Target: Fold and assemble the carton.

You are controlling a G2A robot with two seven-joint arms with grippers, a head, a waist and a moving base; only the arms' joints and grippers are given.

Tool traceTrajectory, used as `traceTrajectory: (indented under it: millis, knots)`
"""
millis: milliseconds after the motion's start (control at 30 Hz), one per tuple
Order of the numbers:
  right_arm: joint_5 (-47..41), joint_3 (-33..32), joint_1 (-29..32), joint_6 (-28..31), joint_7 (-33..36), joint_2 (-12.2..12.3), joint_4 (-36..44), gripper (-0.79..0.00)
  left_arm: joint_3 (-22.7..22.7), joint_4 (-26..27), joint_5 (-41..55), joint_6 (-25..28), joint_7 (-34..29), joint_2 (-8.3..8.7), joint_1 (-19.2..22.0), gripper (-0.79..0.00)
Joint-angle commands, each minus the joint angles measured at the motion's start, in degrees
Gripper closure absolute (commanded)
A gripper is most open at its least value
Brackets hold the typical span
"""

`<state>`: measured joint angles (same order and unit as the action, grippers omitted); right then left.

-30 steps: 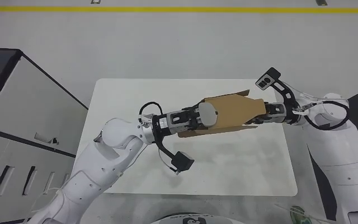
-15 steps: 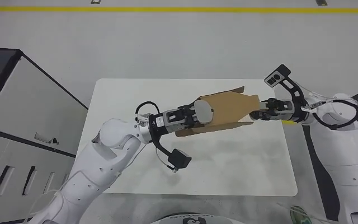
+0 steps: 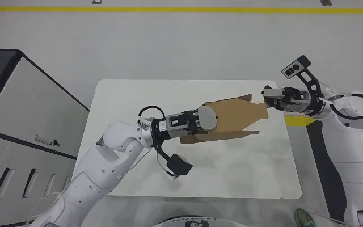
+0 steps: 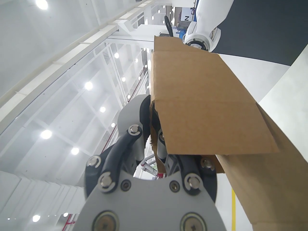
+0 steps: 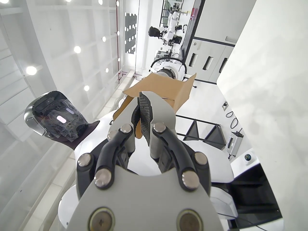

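A brown carton [image 3: 232,116], part unfolded with loose flaps, hangs high above the middle of the white table [image 3: 170,96]. My left gripper [image 3: 205,119] is shut on its left end; in the left wrist view the fingers [image 4: 134,131] pinch one cardboard wall of the carton [image 4: 197,102]. My right gripper [image 3: 265,93] is beyond the carton's right end, near the table's far right edge, apart from the cardboard. In the right wrist view this gripper [image 5: 142,97] is shut with nothing between its pads, and the carton [image 5: 166,87] lies farther off.
A grey cabinet [image 3: 28,108] stands left of the table. A yellow line [image 3: 181,9] runs across the floor behind it. Bare tabletop lies in front of and behind the carton.
My right gripper has moved off the carton's right end and drawn back to the right and away. The left gripper still holds the carton, whose right end has swung slightly.
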<state>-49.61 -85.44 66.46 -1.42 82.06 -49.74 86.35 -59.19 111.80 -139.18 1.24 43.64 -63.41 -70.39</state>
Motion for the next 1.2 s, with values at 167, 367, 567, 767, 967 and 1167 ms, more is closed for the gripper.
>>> traceTrajectory:
  millis: [167,367,567,767,967,1167]
  knots:
    - [-0.69,1.12,0.08,-0.53,-2.27,-0.3,2.28,0.0,0.69,0.38,-0.48,0.6,0.72,-0.02,0.19,0.0]
    - [-0.44,3.14,-2.33,-0.79,-2.11,-0.68,2.12,0.0,1.16,0.59,-1.12,1.22,0.87,-0.04,0.57,0.0]
    - [-1.07,5.25,-3.84,-0.51,0.09,-1.08,2.27,0.0,1.01,1.04,-1.45,2.09,0.15,0.04,0.32,0.0]
    - [-0.58,6.16,-3.8,-0.81,1.12,-1.2,2.79,0.0,0.9,1.51,-1.61,2.75,-0.1,0.13,0.13,0.0]
    - [-0.19,6.46,-3.42,-1.49,1.83,-1.2,3.97,0.0,0.91,1.71,-1.44,3.45,-0.8,0.15,0.03,0.0]
    - [0.67,6.88,-2.88,-2.26,2.1,-1.18,4.99,0.0,0.73,1.89,-1.39,3.41,-1.74,0.17,-0.23,0.0]
